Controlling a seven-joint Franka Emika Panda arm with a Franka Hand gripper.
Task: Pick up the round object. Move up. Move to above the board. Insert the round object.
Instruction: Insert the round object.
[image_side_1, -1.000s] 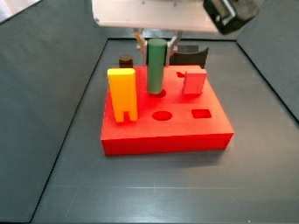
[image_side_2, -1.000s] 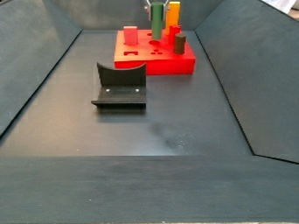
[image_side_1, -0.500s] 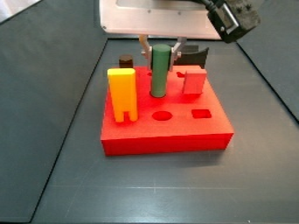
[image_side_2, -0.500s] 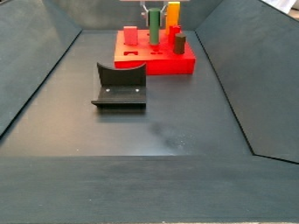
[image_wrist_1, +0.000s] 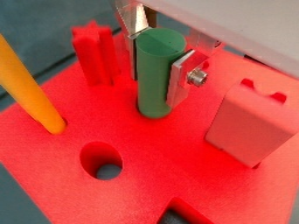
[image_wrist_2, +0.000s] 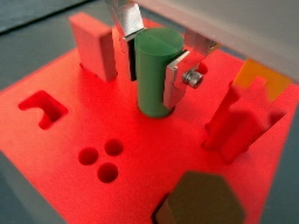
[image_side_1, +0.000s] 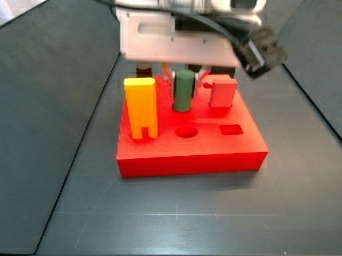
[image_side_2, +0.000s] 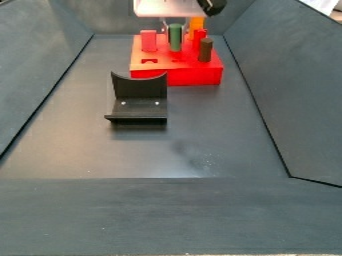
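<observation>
Now lower | pincer (image_wrist_1: 158, 51) grips round object (image_wrist_1: 156, 74) | seated deeper in board (image_wrist_1: 140, 166)

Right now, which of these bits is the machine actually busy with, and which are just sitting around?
Part of the job:
- green round peg, standing on the board between the pincer's plates
- red board
- pincer, over the board

Just sitting there:
- orange block
- red block
- dark fixture on the floor, apart from the board
</observation>
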